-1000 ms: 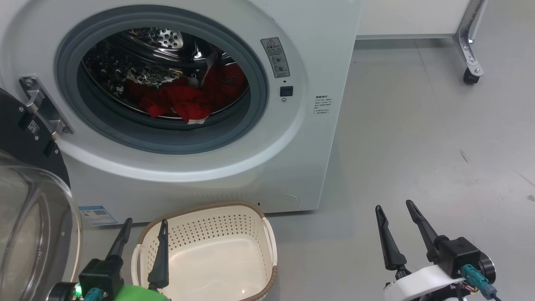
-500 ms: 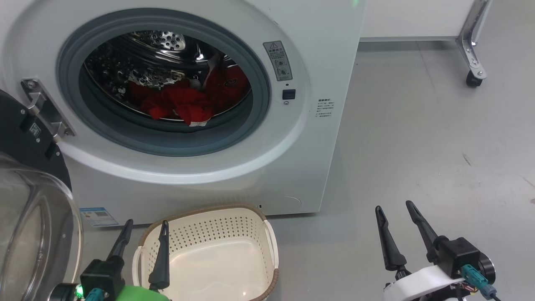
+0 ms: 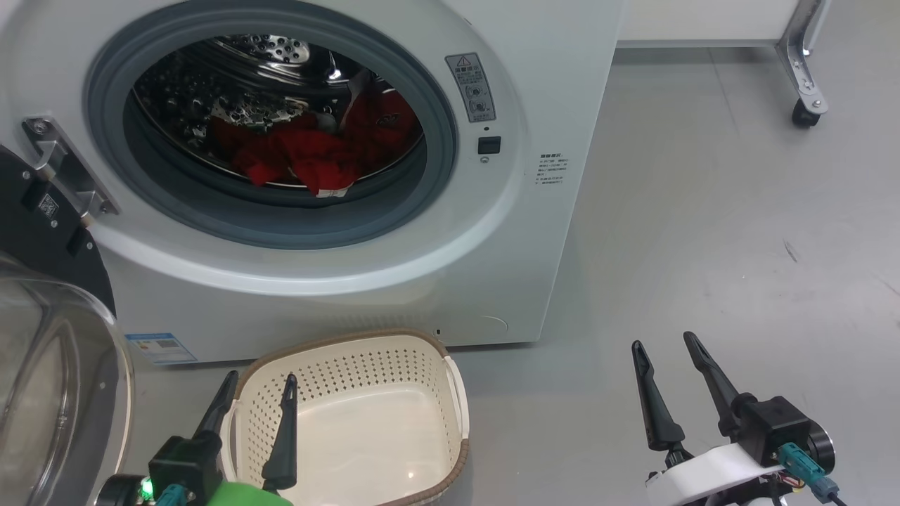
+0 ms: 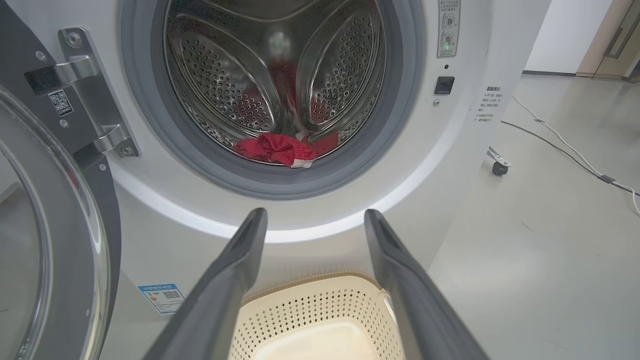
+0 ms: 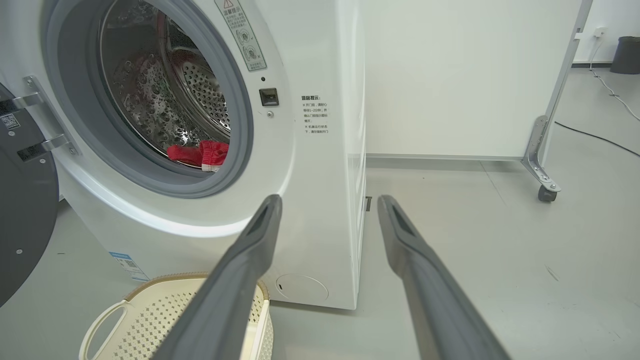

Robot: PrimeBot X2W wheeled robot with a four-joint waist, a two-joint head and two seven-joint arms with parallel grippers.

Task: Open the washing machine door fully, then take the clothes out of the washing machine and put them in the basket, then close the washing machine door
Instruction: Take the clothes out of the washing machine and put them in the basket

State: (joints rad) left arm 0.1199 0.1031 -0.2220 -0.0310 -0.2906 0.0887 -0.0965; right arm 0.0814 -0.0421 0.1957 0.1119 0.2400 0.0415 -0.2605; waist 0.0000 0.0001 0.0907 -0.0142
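Over the basket (image 3: 365,372), left jaws parted.

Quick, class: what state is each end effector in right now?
Left end effector: open, holding nothing.
Right end effector: open, holding nothing.

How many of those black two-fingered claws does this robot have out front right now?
2. The left gripper is at the lower left, by the basket; the right gripper is at the lower right, over bare floor. Both are open.
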